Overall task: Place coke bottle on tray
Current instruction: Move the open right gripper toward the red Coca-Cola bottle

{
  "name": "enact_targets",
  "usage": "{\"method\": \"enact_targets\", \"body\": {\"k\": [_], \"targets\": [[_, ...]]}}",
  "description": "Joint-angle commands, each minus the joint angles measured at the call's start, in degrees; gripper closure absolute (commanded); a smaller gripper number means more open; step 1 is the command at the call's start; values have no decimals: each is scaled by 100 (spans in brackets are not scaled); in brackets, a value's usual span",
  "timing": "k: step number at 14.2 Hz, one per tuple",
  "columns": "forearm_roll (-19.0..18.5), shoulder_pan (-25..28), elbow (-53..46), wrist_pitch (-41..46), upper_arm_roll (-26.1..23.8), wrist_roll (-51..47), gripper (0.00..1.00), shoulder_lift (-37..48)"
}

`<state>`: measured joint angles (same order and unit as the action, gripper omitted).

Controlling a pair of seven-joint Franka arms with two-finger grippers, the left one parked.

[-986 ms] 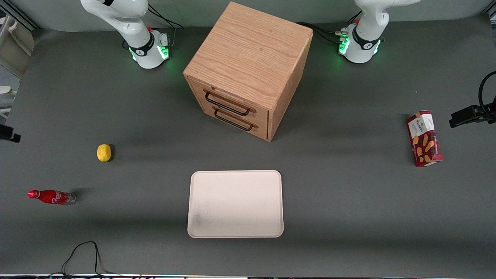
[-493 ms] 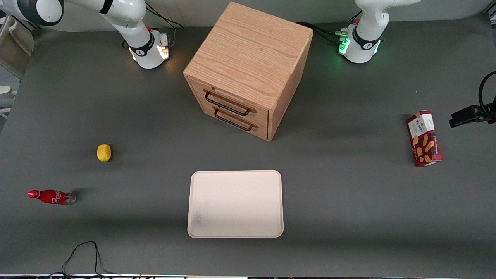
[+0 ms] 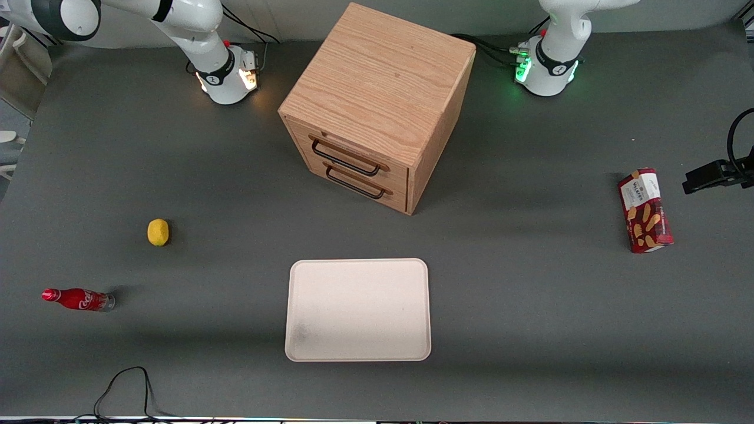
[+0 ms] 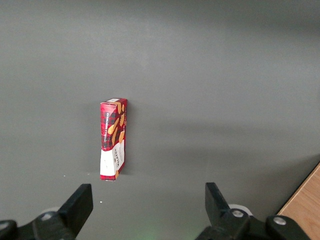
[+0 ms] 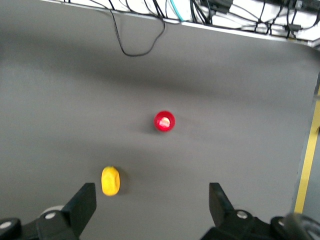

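Red-labelled bottle (image 3: 78, 299) stands upright, apart from tray (image 3: 358, 309); we judge it light, rigid, slippery, tippable. Hand (image 5: 150, 205), open, hovers above; grip the body below the cap.

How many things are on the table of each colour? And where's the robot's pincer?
Red: 2, the coke bottle and the snack box
Yellow: 1, the lemon
Cream-white: 1, the tray
Wood brown: 1, the drawer cabinet
Total: 5
The pincer hangs open, high above the bottle and lemon.
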<state>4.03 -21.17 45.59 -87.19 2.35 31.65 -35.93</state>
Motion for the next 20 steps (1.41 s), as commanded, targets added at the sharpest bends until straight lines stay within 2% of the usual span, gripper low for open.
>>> {"method": "enact_targets", "body": {"k": [1,9,14,20], "targets": [[19,130,-182,-341,-7,87,0,-353],[-7,271,27,-808,28,149,0,-1030],[-314,297,336,-957,28,114,0,-1127],[-438,288,810,-1510,28,158,0,-1224]]}}
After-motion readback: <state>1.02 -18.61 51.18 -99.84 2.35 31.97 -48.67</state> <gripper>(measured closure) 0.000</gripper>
